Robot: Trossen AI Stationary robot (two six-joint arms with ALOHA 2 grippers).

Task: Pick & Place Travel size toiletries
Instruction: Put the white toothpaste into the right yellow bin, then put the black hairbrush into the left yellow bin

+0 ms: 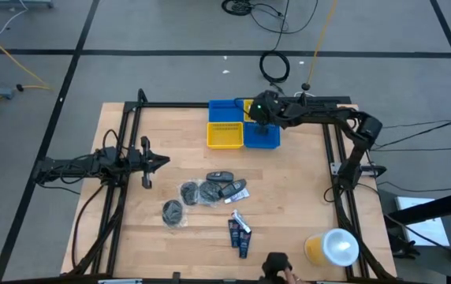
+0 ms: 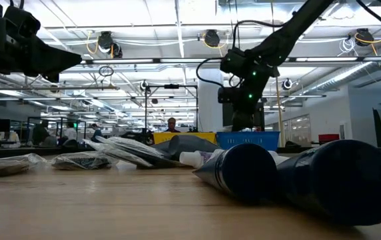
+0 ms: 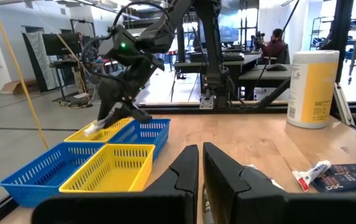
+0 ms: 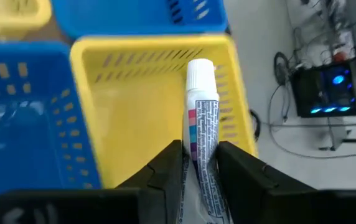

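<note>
Right hand pinching white mini tube, cap pointing out over yellow bin; left hand pressed together

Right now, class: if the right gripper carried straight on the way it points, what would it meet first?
Probably the yellow bin: the right gripper, holding the white mini tube, points into it; depth is unclear.

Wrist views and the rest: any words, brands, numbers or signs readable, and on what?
Nothing can be quoted with certainty.
White mini tube held in the right pincer over a yellow bin: coloured print, too blurred to read.
Dark blue tubes beyond the left pincer: white lettering, too small to read.
Yellow cup: no lettering visible.
</note>
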